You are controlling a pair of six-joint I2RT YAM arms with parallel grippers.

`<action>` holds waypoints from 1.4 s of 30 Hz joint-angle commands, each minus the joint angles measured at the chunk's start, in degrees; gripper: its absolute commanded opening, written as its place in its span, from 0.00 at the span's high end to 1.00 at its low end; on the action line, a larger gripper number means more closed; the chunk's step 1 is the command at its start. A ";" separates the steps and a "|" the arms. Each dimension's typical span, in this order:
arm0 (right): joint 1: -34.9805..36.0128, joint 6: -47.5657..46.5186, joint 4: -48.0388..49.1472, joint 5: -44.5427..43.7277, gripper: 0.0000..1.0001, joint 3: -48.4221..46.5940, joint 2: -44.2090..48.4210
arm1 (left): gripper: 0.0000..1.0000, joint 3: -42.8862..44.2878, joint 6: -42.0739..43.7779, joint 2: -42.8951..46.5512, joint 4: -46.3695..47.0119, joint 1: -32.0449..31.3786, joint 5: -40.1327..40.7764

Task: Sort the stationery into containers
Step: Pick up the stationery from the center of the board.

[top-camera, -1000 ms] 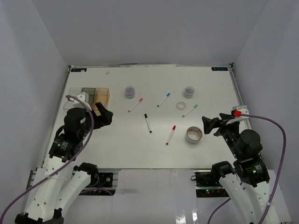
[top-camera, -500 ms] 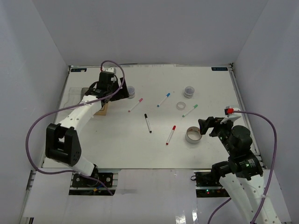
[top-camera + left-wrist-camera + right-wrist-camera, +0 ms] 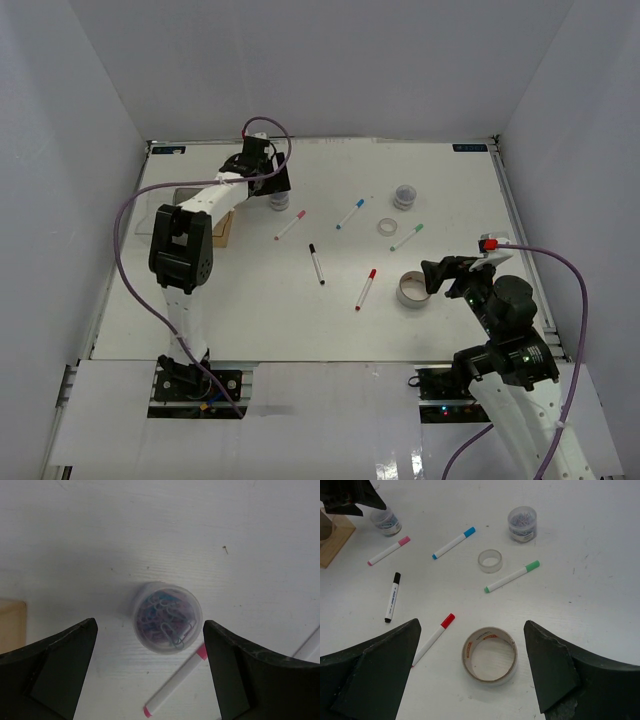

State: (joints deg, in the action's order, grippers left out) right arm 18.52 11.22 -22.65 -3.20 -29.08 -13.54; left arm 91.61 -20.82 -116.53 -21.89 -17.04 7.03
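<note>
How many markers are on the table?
5: pink marker by the left jar; blue marker, green marker flanking the small tape roll; black marker central; red marker by the large tape roll.

Robotics lab test cell, seen through my three remote cameras. Plain white table (image 3: pixel 250 300) boxed in by bare white wall panels (image 3: pixel 70 120) on left, back and right, like light booth. Two white-and-black robot arms bolted at near edge: left arm (image 3: pixel 180 250), right arm (image 3: pixel 510 310). Purple cable (image 3: pixel 122 240) loops loose off left arm, another off right. Small staged props on tabletop: green-capped marker (image 3: pixel 512 576), tape roll (image 3: pixel 489 655), jar of paper clips (image 3: pixel 166 616). Flat, even lighting
</note>
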 commanded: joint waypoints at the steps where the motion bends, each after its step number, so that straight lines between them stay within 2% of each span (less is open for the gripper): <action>1: 0.37 0.55 2.44 1.18 0.10 -0.36 -0.17 | 0.02 4.44 1.13 -2.11 0.80 0.60 0.45; 7: 0.37 0.38 2.53 0.74 0.10 -0.01 0.18 | 0.02 5.51 -0.10 -5.28 0.97 0.51 -3.16; 15: 0.37 0.38 2.62 0.92 0.10 0.08 -0.26 | 0.02 4.54 0.52 -4.41 2.03 -0.54 -3.25; 26: 0.37 0.38 2.88 1.27 0.10 0.25 -0.26 | 0.02 5.94 3.59 -7.30 0.80 -3.35 4.39; 29: 0.37 0.29 2.97 1.27 0.10 0.34 0.00 | 0.05 5.95 3.50 -7.83 0.53 -3.44 4.84; 32: 0.37 0.38 2.97 1.44 0.10 0.34 0.09 | 0.12 6.38 3.50 -7.92 0.53 -3.44 5.10; 35: 0.37 0.29 2.97 1.36 0.10 0.34 0.36 | 0.23 7.09 3.24 -7.49 0.53 -3.44 4.84; 36: 0.37 0.29 2.97 1.44 0.10 0.34 0.53 | 0.31 7.17 2.98 -6.44 0.62 -3.44 4.84; 42: 0.37 0.29 3.14 1.80 0.10 0.52 1.06 | 0.54 7.26 3.76 -2.56 1.67 -3.44 5.01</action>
State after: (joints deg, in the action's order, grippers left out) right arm 18.52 11.53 -22.48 -2.28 -29.02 -13.30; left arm 96.49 -17.72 -125.47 -21.91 -20.69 11.20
